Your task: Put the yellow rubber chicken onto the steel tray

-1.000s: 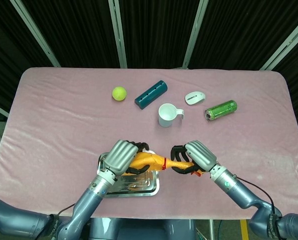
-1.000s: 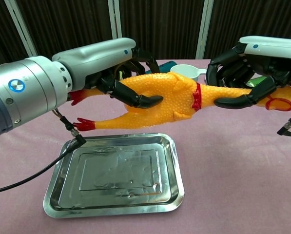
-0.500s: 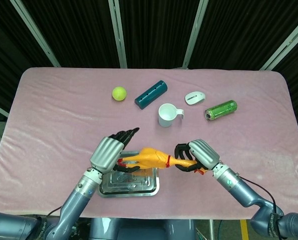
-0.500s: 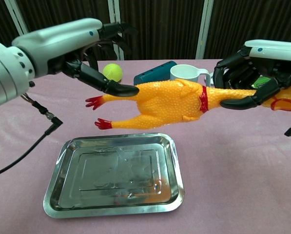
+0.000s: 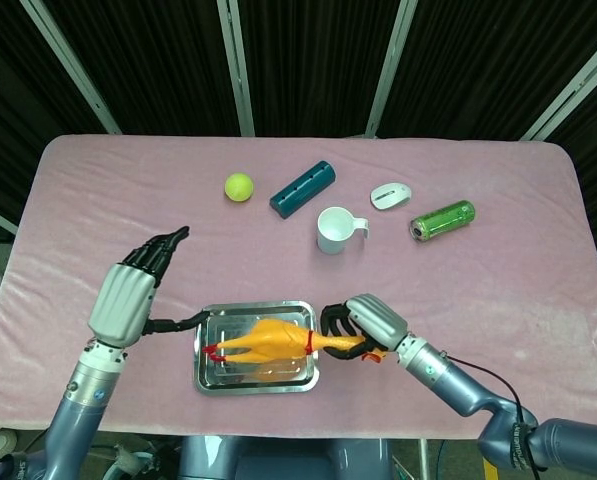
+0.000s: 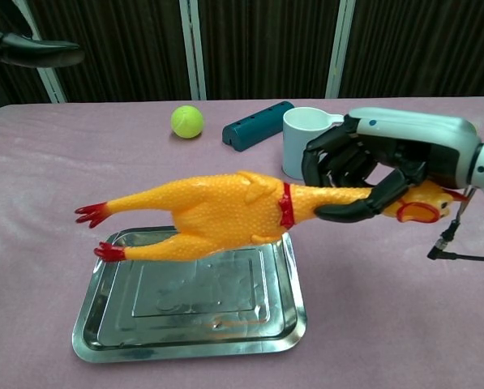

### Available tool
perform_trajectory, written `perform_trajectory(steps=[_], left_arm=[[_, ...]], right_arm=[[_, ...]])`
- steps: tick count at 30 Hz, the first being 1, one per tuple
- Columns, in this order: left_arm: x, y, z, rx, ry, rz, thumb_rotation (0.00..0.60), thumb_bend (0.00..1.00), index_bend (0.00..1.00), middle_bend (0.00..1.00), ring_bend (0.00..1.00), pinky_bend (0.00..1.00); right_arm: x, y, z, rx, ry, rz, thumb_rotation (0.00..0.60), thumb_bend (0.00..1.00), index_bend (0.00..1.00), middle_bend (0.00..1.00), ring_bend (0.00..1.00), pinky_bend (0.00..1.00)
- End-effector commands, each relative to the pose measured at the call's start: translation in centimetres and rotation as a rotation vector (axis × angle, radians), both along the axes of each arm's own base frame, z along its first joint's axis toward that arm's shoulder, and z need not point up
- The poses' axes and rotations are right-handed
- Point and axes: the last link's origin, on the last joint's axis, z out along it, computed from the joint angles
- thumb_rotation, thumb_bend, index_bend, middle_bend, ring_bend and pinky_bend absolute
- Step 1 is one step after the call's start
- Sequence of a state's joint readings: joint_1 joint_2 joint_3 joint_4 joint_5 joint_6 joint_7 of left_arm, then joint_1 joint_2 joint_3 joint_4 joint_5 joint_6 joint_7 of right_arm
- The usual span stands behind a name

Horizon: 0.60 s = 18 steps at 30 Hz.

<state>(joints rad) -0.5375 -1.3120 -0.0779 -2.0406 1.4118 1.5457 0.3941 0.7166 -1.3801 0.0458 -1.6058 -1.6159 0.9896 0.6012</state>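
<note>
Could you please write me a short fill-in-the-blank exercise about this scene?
1. The rubber chicken is gripped at its neck by the robot's ____ hand.
2. The chicken's body hangs above the steel ____.
3. The left hand holds ____.
4. The ball near the teal case is coloured ____.

Missing words: right; tray; nothing; yellow-green

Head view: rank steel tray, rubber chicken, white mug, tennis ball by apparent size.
1. steel tray
2. rubber chicken, held above the tray, so nearer the camera and somewhat enlarged
3. white mug
4. tennis ball
</note>
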Motion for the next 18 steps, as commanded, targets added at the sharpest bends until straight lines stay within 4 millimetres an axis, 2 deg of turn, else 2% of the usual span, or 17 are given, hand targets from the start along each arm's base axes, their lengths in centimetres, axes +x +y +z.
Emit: perform_trajectory(steps=[1,10,18], left_arm=[[-1.3,0.0,1.0,0.029,0.003,0.022,0.542,0.00,0.00,0.16,0.16,0.34],[-4.6,0.3,2.2,0.050,0.019,0.093,0.541,0.00,0.00,0.16,0.16,0.34],[-5.6,0.7,2.2,0.031,0.018,0.130,0.541,0.00,0.00,0.14,0.14,0.34]], right_arm=[[1.0,-0.2,-1.5,0.024,-0.003,0.009,0.600,0.82,1.00,0.79,0.76,0.88],[2.9,-0.2,-6.5,0.059,0.039,0.024,0.600,0.82,1.00,0.79,0.76,0.88],[4.2,-0.6,-8.7,0.074,0.040,0.005,0.600,0.82,0.99,0.79,0.74,0.88]])
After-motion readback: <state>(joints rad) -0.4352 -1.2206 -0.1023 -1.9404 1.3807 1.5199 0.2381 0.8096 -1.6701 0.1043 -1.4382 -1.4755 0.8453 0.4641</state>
